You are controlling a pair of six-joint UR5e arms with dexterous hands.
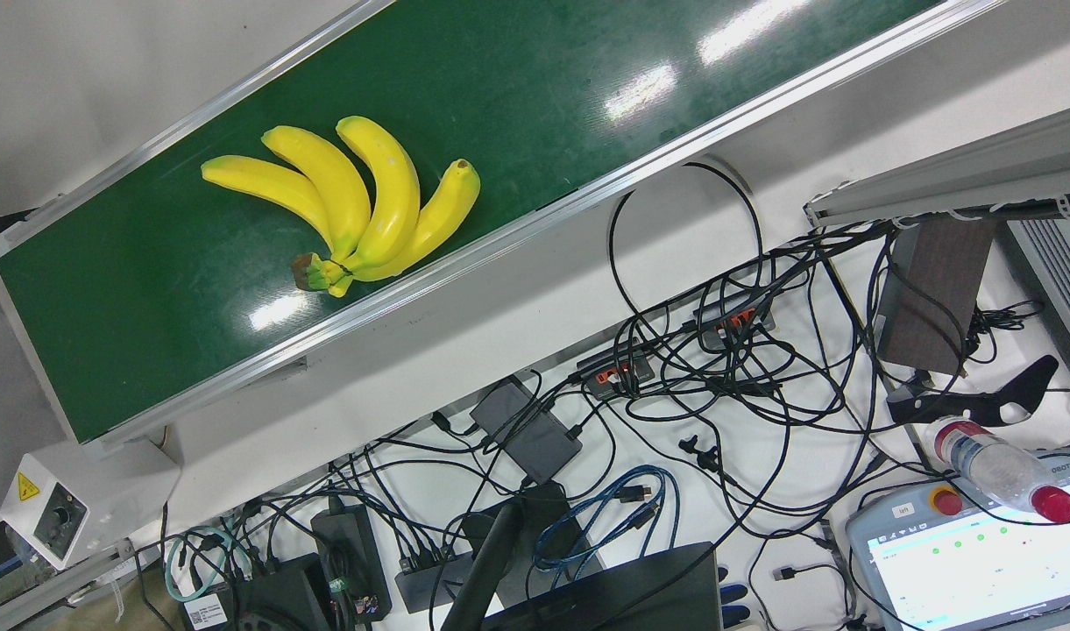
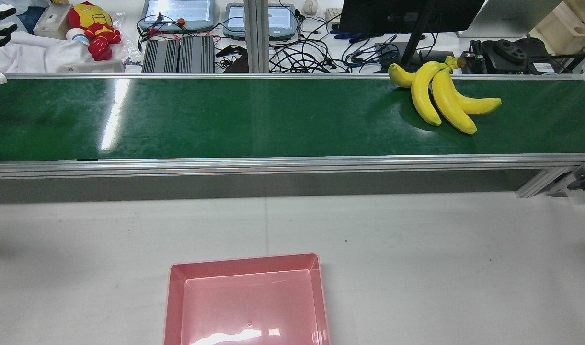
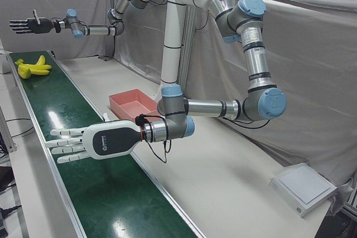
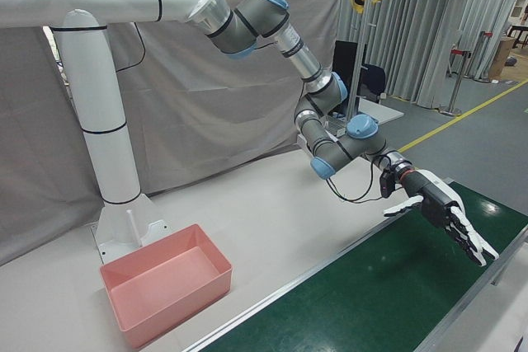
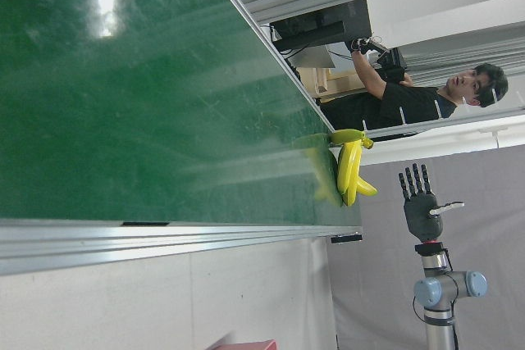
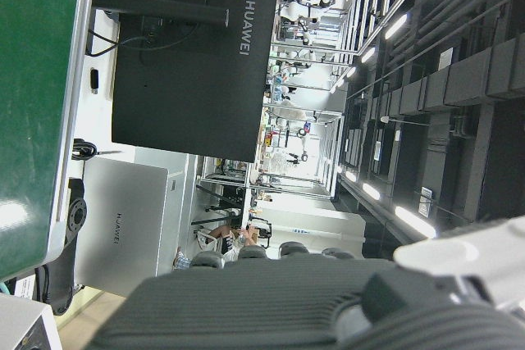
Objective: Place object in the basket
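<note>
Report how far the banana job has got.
Nothing looks done: the pink basket holds nothing, and the banana bunch lies untouched on the green belt. In hand: the right hand hovers open near the bunch; the left hand is open over the belt. Left: grasp, carry, drop in.

Basket (image 2: 246, 302) — near end cut off by rear view's bottom edge.
</note>
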